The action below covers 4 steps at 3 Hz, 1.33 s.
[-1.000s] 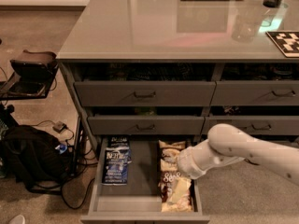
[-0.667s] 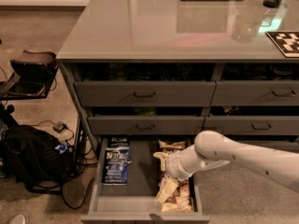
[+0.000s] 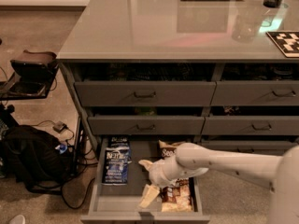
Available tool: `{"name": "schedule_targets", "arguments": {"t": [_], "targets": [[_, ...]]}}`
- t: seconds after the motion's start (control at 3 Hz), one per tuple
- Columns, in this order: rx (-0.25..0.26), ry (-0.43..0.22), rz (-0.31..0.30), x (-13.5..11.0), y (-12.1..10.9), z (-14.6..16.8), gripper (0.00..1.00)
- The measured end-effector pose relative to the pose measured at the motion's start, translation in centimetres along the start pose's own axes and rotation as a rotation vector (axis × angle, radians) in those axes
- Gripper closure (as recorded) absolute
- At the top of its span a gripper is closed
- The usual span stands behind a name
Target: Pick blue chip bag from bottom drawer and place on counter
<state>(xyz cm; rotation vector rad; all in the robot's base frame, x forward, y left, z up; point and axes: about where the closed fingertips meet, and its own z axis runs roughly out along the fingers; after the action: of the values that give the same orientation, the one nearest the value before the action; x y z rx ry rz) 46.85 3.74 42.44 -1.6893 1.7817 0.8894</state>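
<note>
Fingers of my pincer (image 3: 145, 181) gape empty above the bottom drawer (image 3: 117, 204); the blue chip bag (image 3: 116, 164) lies just left of it, lengthwise front-to-back.

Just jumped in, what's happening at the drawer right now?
The arm reaches in from the right, its claw open over the middle of the pulled-out drawer, between the blue bag on the left and brown bags on the right. It holds nothing; the blue bag lies untouched, not yet on the counter.
</note>
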Motion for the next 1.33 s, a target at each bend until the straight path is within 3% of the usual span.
{"name": "schedule_targets", "arguments": {"t": [0.33,0.67,1.0,1.33], "targets": [[-0.046,-0.019,0.008,1.5,0.1,6.1,0.00],[-0.046,-0.019,0.008,1.5,0.1,6.1,0.00],[-0.003,-0.044,0.021,4.2,-4.2,10.6,0.00],[0.016,-0.044,0.023,5.2,-6.8,13.2,0.00]]}}
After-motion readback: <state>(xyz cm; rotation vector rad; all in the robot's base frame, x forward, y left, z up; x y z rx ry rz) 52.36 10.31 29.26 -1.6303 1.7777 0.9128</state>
